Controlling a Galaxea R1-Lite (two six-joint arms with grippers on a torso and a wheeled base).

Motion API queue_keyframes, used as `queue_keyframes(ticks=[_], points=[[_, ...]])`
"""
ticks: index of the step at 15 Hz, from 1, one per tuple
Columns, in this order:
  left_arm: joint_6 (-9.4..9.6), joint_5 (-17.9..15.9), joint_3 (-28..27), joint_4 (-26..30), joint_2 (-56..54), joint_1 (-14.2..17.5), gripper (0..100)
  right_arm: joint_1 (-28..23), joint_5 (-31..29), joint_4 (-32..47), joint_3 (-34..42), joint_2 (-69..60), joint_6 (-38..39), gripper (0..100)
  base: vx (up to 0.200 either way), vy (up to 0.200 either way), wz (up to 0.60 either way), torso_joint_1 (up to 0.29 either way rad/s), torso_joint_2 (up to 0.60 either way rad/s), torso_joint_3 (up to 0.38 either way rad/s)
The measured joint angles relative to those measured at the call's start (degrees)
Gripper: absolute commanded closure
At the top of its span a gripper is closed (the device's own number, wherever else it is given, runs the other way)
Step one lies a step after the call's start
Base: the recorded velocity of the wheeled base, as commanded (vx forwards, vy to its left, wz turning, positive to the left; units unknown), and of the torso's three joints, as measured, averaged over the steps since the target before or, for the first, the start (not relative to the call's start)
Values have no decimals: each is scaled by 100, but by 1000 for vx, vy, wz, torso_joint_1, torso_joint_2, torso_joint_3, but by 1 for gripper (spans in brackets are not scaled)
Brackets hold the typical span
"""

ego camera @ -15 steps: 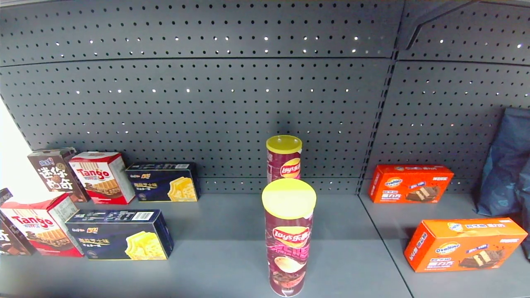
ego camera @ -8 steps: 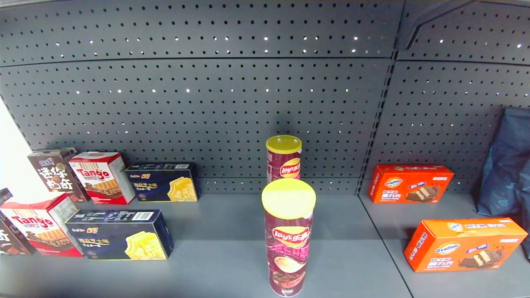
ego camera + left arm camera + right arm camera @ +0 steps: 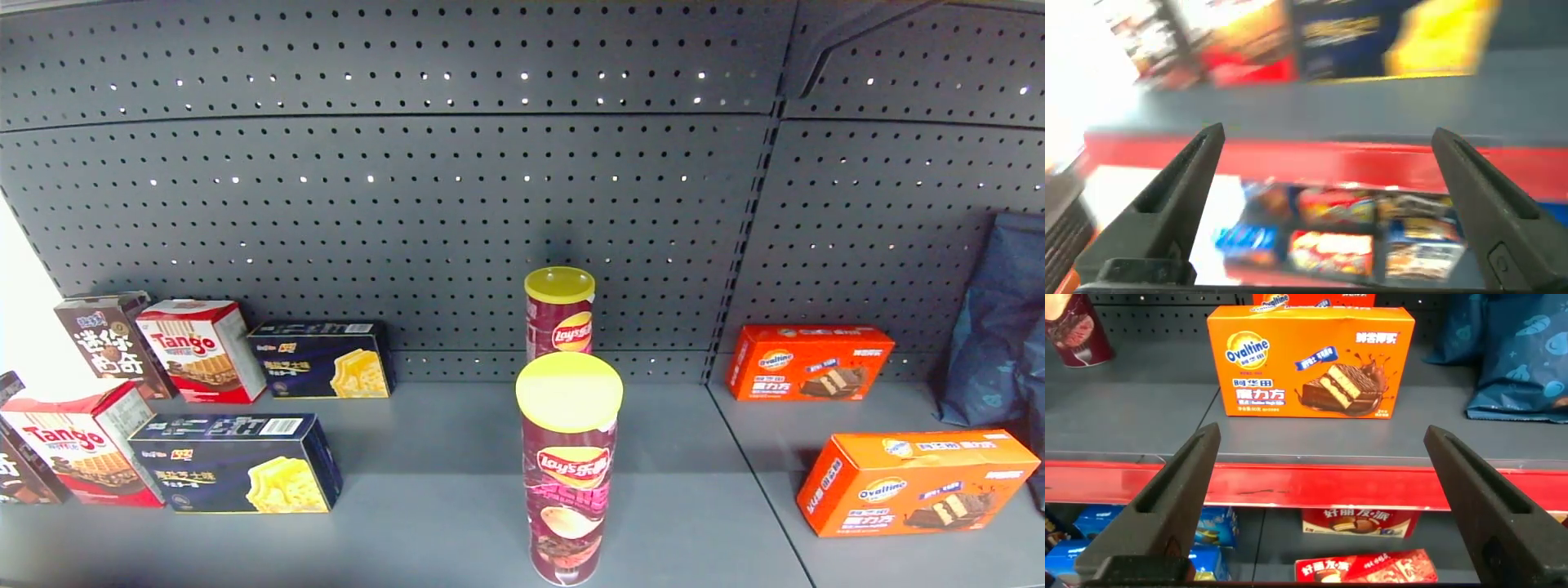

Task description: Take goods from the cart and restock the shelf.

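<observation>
A tall maroon cardboard chip tube with a yellow plastic lid [image 3: 569,482] stands upright at the lower centre of the head view, on the grey metal shelf board [image 3: 457,441]. It hides the lower half of a second maroon tube [image 3: 560,318] standing behind it, near the dark perforated back panel [image 3: 408,229].

At lower right lies an orange rectangular cardboard box [image 3: 914,482], with a rear orange box [image 3: 808,362] well behind it. Crumpled blue plastic bags [image 3: 996,318] are cut off by the right edge.

On the left, two navy cardboard boxes [image 3: 237,463] sit one behind the other, beside two red-and-white wafer boxes [image 3: 86,453] and a brown box [image 3: 106,343]. Another dark box at the lower left corner is mostly out of frame.

The right gripper [image 3: 1323,431] has its fingers spread wide and empty, level with the red shelf edge strip [image 3: 1315,486]. The left gripper [image 3: 1327,135] is likewise spread and holds nothing – its view is smeared, so the packets behind it are only coloured patches.
</observation>
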Motion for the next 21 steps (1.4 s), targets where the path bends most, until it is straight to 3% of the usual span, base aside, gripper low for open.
queue_keyframes(ticks=[2,5,7,10,11,12,13,14,21], points=[[-88,15,43,6,-149,234,0,-5,1,0,0,0,0,0,0,0,0,0,0,0],[-132,13,74,15,-110,343,0,2,0,0,0,0,0,0,0,0,0,0,0,0],[-132,9,90,-7,61,33,0,2,0,0,0,0,0,0,0,0,0,0,0,0],[-139,17,101,-9,-132,-1209,0,0,0,0,0,0,0,0,0,0,0,0,0,0],[-194,28,106,-38,-325,-1507,0,0,1,0,0,0,2,0,0,0,0,0,0,0],[-460,143,112,-57,-466,-1681,0,0,0,0,0,0,0,0,0,0,0,0,0,0],[-720,244,117,-71,-562,-1760,0,-2,1,0,0,0,0,0,0,0,0,0,0,0],[-774,277,121,-79,-631,-1805,0,-2,1,0,0,0,0,0,0,0,0,0,0,0],[-788,271,127,-84,-758,-1837,0,6,1,9,0,0,-6,0,0,0,0,0,0,0]])
